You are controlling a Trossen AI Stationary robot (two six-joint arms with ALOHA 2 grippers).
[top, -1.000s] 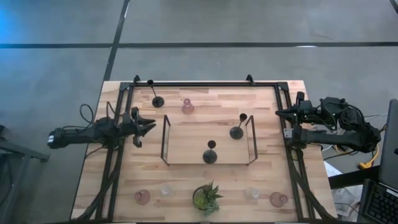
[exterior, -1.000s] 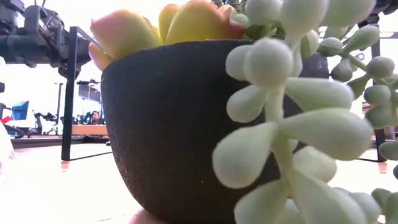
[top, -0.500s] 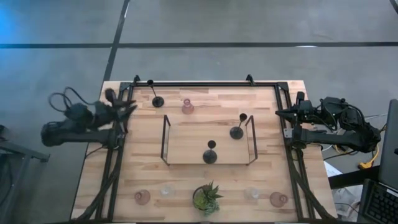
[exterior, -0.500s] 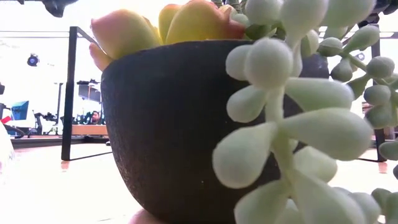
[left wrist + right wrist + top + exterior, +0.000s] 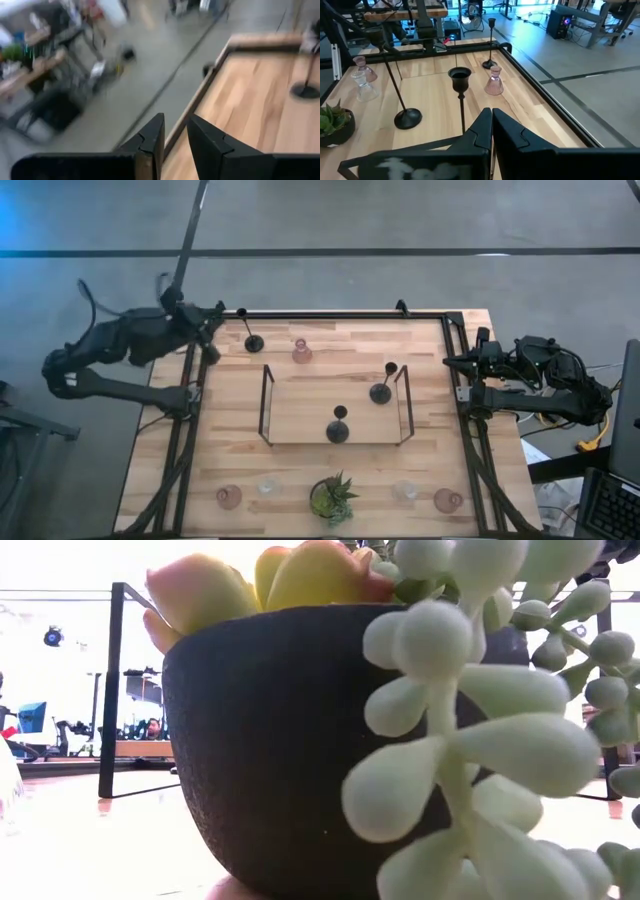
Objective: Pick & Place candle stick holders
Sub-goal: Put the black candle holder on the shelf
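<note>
Wooden planks make up the counter (image 5: 430, 450), with the black wire-framed tray (image 5: 300, 415) at its middle. Two black candle stick holders stand in the tray, one (image 5: 338, 430) at its near edge and one (image 5: 381, 391) at its right end. A third black holder (image 5: 253, 342) stands outside the tray near the far left corner, with a pink glass holder (image 5: 301, 352) just beside it along the far edge. Along the near edge stand a pink holder (image 5: 229, 497) by the left corner, a clear one (image 5: 266, 487), the potted plant (image 5: 332, 500), another clear one (image 5: 404, 490) and a pink one (image 5: 447, 500) by the right corner.

My reading: the step in hand is the reach for the third black holder. The left gripper (image 5: 212, 332) hangs over the far left corner, jaws part-open and empty. The right gripper (image 5: 449, 361) waits at the right edge, jaws clenched on nothing. The next move likely calls for lining the jaws on the thin stem and closing gently, so the holder does not tip.
</note>
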